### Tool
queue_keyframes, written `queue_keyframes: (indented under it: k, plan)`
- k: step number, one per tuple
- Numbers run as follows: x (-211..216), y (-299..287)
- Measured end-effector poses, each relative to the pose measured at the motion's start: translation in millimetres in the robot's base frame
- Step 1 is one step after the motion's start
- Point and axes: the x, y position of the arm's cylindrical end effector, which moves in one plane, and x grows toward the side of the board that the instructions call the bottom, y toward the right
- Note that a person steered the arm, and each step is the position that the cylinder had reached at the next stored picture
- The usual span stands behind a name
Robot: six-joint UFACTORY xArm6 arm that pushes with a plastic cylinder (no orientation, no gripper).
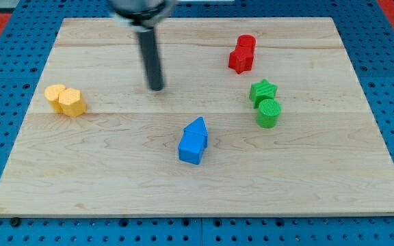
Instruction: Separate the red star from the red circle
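Wooden board (115, 171), blocks paired by colour.
My tip (156, 87) (a bare rod, no claw) sits at nine o'clock from the touching red star (240, 60) and red circle (247, 43), so I judge separation undone.

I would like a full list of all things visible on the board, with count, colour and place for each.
red blocks: two, red, touching, the view's upper right; shapes hard to tell apart
green star: one, green, right of centre
green cylinder: one, green, just below the star, touching
blue blocks: two, blue, touching, centre bottom
yellow blocks: two, yellow, touching, left
wooden board: one, light wood
my tip: one, dark, upper centre, touching no block
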Motion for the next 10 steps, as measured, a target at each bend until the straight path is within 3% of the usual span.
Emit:
queue_keyframes:
  k: [2, 3, 4, 5, 7, 10]
  plan:
    - [-47, 202]
    - [-114, 208]
    - [-124, 181]
    - [-90, 166]
    - [-80, 125]
    - [-20, 75]
